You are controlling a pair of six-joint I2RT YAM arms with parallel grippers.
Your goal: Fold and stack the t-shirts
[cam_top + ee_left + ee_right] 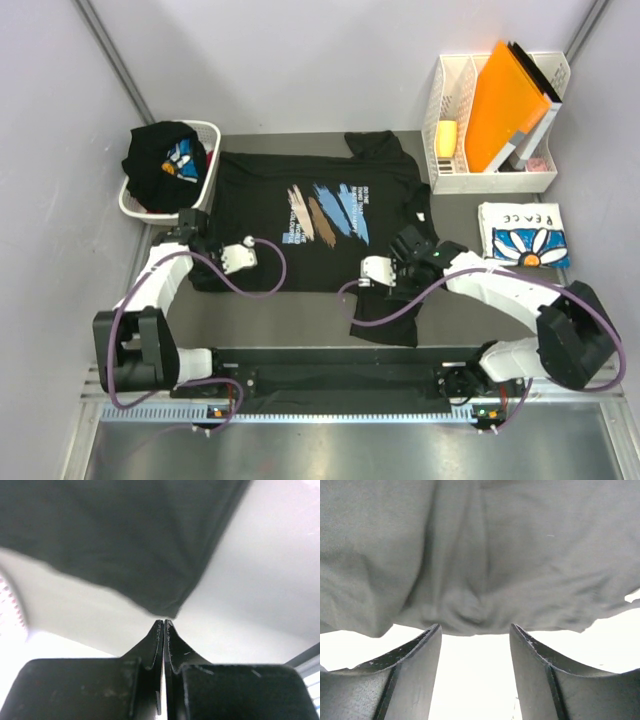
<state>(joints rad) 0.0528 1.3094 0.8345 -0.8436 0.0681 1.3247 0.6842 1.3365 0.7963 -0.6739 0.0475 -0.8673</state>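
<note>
I find the printed black t-shirt (300,225) spread flat on the worktop (300,325), chest print up. The left end effector (164,624) is pressed closed at the shirt's near-left corner; I cannot tell whether cloth is pinched. The right end effector (475,632) stands wide, with bunched fabric just beyond its tips. A folded white t-shirt (525,235) lies well to the right.

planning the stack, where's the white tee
Top view: the white tee lies folded on the right, just in front of the rack, right of the spread black tee.
</note>
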